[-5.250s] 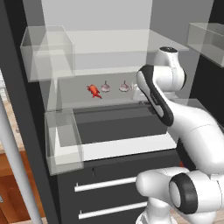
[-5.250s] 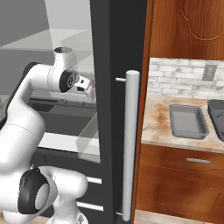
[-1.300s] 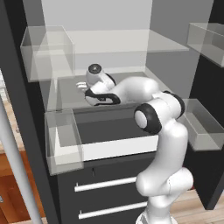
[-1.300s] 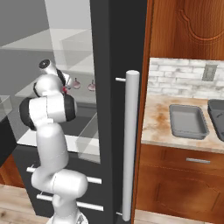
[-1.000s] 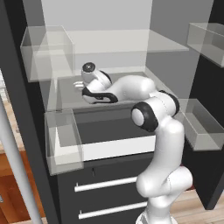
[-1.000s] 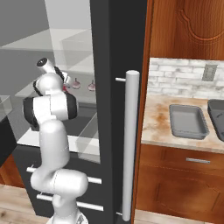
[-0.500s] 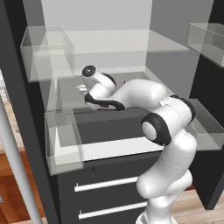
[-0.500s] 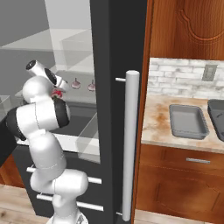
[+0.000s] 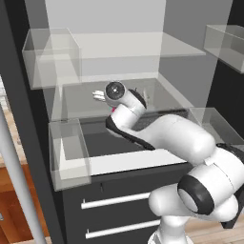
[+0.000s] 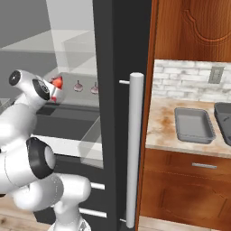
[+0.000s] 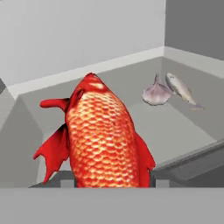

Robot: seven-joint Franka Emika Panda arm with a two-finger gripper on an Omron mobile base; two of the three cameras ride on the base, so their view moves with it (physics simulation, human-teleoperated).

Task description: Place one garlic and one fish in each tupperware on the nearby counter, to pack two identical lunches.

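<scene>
1. Right now, from the hand camera, I see the red fish (image 11: 105, 140) filling the foreground, head up, its lower body down between the gripper (image 11: 108, 181) tips at the bottom edge.
2. My read is that the fingers are clamped on the red fish; their dark tips show just to either side of its tail end, though the actual contact is hidden behind the body, so I can't confirm it fully.
3. In the right base view a bit of red (image 10: 57, 82) sits at the end of the hand, above the grey shelf (image 10: 85, 97) of the open fridge, so the fish looks lifted clear of it.
4. On that shelf behind the fish lies one garlic bulb (image 11: 156, 93), with the pale fish (image 11: 180, 89) just beside it, close enough that I can't tell whether they touch.
5. From the right base camera I count two small bulbs (image 10: 78, 86) (image 10: 95, 89) side by side on the shelf, well apart from the hand.
6. Off to the right, the lighter tray (image 10: 194, 126) sits on the stone counter (image 10: 161, 127), with the darker tray (image 10: 224, 116) just beside it at the frame edge.
7. In the left base view the arm (image 9: 162, 138) reaches into the fridge over the dark drawer (image 9: 102, 143).
</scene>
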